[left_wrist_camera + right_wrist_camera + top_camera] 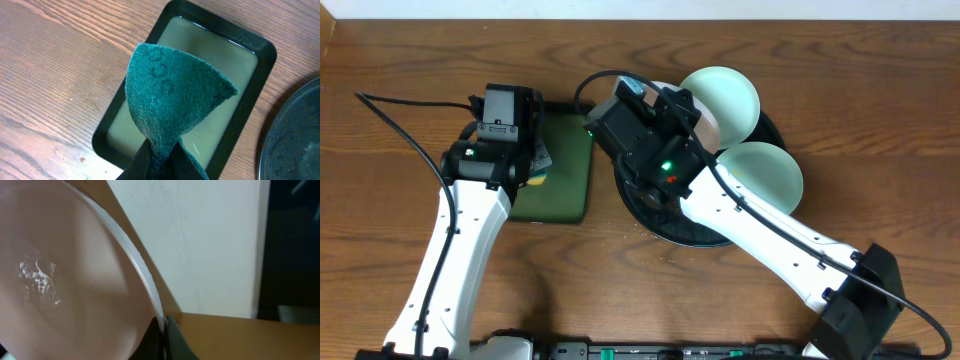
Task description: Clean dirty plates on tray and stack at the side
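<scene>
My right gripper [682,108] is shut on the rim of the white plate [708,128] and holds it tilted above the round black tray [670,228]. In the right wrist view the jaws [163,325] pinch the plate's edge, and the plate's face [75,295] carries a whitish smear. Two mint-green plates [725,98] [766,176] rest on the tray's right side. My left gripper [532,160] is shut on a teal cloth and holds it over the dark-green rectangular tray [264,55].
The rectangular tray [560,175] lies just left of the round tray, whose rim shows in the left wrist view [292,135]. The rectangular tray has a plain green bottom. A black cable [400,125] runs across the table at the left. Wooden table [400,60] lies all around.
</scene>
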Robot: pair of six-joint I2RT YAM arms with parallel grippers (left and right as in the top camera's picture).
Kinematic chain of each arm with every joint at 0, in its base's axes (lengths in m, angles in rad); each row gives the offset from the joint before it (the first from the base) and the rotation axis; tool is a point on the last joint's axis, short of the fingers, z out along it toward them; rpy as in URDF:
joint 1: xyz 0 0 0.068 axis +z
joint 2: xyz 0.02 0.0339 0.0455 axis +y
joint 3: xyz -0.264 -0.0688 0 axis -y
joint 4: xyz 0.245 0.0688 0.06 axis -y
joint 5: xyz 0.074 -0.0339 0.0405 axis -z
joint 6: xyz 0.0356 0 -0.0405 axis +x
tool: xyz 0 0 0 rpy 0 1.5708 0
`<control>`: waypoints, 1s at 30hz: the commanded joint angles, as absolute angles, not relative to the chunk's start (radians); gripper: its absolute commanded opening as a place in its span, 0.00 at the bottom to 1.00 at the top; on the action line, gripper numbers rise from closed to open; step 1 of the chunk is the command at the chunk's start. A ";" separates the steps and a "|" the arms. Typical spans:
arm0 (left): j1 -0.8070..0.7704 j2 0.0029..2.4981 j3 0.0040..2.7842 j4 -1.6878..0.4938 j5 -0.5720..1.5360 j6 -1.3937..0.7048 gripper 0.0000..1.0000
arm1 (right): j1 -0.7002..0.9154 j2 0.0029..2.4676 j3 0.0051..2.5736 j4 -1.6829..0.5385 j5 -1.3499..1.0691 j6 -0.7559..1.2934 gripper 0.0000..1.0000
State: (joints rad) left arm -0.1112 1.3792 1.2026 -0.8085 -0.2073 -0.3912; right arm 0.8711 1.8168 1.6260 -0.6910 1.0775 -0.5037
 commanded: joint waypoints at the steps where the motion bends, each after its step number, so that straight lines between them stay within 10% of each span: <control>1: -0.105 1.386 1.195 -0.810 -0.201 -0.378 0.07 | 0.872 1.791 1.625 -0.688 1.163 -0.575 0.01; 9: -0.105 1.386 1.195 -0.811 -0.190 -0.378 0.08 | 0.868 1.791 1.625 -0.689 1.131 -0.531 0.01; 13: -0.105 1.386 1.195 -0.815 -0.190 -0.378 0.07 | 0.809 1.797 1.620 -0.789 0.694 -0.321 0.01; 30: -0.105 1.386 1.195 -0.822 -0.190 -0.378 0.08 | 0.074 1.827 1.619 -0.887 -0.220 -0.009 0.02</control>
